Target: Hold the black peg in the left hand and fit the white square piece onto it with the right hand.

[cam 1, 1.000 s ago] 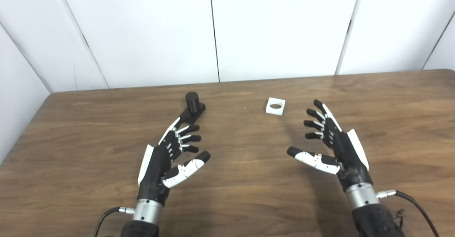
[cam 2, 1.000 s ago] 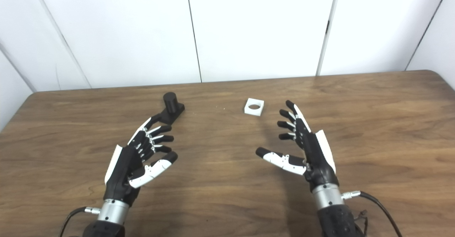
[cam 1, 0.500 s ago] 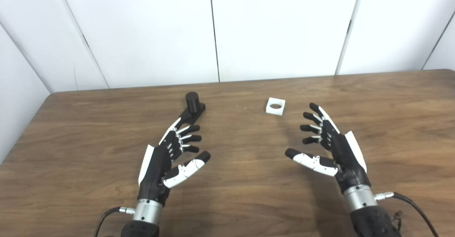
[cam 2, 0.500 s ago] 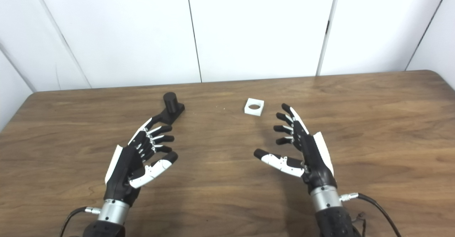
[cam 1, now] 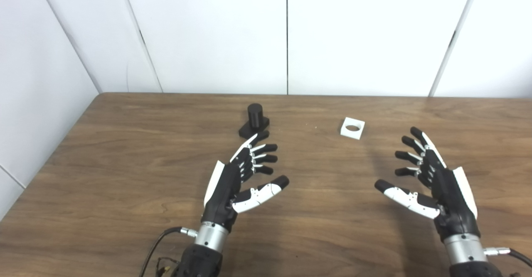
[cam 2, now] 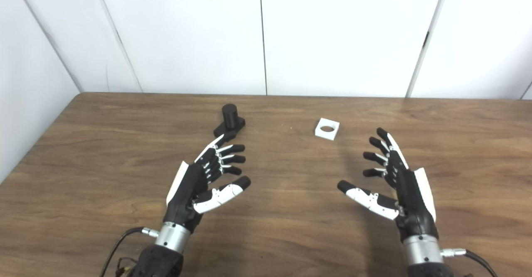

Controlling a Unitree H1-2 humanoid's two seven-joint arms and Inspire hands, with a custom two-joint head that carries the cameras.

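The black peg (cam 1: 254, 116) stands upright on its black base on the wooden table (cam 1: 124, 165), toward the back and left of centre. My left hand (cam 1: 243, 177) hovers just in front of it, open, fingertips close to the base and holding nothing. The white square piece (cam 1: 352, 128) with a round hole lies flat to the right of the peg. My right hand (cam 1: 428, 181) is open in front of it and to its right, well apart from it, thumb spread.
White wall panels (cam 1: 286, 36) rise behind the table's far edge and along its left side. Cables trail from both wrists at the bottom edge.
The whole picture has shifted right, so the camera has turned left. Relative to the white piece, my right hand has drawn back toward me. The left hand has moved right relative to the peg; the peg and piece stay put.
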